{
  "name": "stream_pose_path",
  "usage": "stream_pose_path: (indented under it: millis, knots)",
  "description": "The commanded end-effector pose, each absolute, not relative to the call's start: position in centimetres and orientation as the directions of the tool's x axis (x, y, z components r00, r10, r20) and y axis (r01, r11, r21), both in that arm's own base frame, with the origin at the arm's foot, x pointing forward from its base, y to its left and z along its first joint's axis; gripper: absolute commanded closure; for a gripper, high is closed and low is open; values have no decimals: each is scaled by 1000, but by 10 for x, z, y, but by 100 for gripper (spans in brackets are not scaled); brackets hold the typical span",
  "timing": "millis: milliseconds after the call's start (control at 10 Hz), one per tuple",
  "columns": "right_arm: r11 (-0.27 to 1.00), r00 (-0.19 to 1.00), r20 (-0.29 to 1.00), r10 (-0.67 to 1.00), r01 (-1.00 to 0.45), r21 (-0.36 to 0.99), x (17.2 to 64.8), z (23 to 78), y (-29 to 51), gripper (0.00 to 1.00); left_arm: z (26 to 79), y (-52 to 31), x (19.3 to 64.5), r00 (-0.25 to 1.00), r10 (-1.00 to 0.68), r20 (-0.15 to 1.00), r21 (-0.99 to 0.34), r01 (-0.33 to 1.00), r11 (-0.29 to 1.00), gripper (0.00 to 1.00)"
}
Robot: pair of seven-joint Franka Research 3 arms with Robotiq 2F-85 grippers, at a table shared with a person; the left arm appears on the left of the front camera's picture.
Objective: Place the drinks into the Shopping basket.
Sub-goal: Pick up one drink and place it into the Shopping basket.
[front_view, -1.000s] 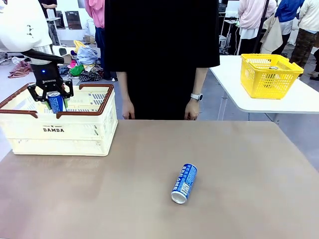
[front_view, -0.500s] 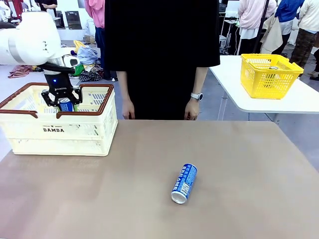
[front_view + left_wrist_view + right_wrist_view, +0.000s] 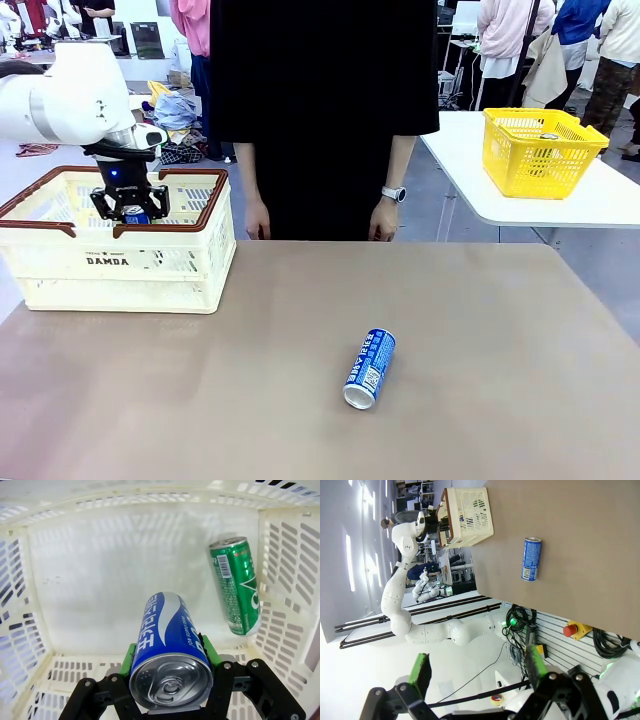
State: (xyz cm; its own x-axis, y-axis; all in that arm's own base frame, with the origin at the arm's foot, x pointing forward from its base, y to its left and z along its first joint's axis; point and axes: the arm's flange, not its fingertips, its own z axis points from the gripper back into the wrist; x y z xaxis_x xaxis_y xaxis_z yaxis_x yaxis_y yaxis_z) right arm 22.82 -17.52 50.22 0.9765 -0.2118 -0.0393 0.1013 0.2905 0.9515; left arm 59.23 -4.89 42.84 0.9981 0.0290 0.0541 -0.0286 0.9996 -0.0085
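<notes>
Holding a blue drink can [image 3: 167,625] between its green pads, the left gripper [image 3: 130,206] hangs inside the Shopping basket [image 3: 60,255], sunk below the brown rim. The jaws are clenched on the can's sides, and its silver top faces the wrist camera. Whether its lower end touches the basket floor I cannot tell.

A green drink can [image 3: 235,585] lies on its side on the basket floor, close to a perforated wall and apart from the held can.

The basket stands at the far left of the tabletop [image 3: 200,400], "DAMDA" print toward the robot.

The surface is plain matte brown. A second blue can [image 3: 370,367] lies on its side right of centre, well apart from the basket, one silver end toward the robot.

The right gripper [image 3: 478,669] is spread wide with nothing between its pads, off the table.

In the room, a person [image 3: 320,100] in a black top stands at the far edge, hands hanging, with a watch [image 3: 395,194] on one wrist. At back right, a yellow basket [image 3: 540,150] sits on a white table [image 3: 600,205]. At back left, clothes [image 3: 170,135] are heaped on the floor.
</notes>
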Motion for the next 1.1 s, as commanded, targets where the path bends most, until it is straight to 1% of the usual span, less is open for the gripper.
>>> stream_pose_path:
  millis: [0, 200, 300, 400, 500, 800, 1000]
  knots:
    - [305, 980, -27, -199, 88, 948, 226, 503, -178, 0, 433, -43, 602, 1000, -4, 30, -1, 4, 1000, 100]
    - [305, 980, -27, -199, 88, 948, 226, 503, -178, 0, 429, -43, 605, 1000, 1, 24, -8, -1, 1000, 100]
    - [305, 980, -27, -199, 88, 948, 226, 503, -178, 0, 430, -42, 605, 1000, 3, 17, -17, -3, 1000, 85]
    - [305, 980, -27, -199, 88, 948, 226, 503, -178, 0, 431, -41, 605, 1000, 1, 17, -22, -1, 1000, 28]
    - [305, 980, -27, -199, 88, 948, 226, 503, -178, 0, 431, -40, 604, 1000, -4, 14, -27, 4, 1000, 0]
    - [305, 980, -27, -199, 88, 948, 226, 503, -178, 0, 436, -38, 603, 999, -11, 30, -38, 13, 999, 0]
    - [305, 980, -27, -199, 88, 948, 226, 503, -178, 0, 456, -36, 593, 996, -30, 79, -83, 36, 996, 0]
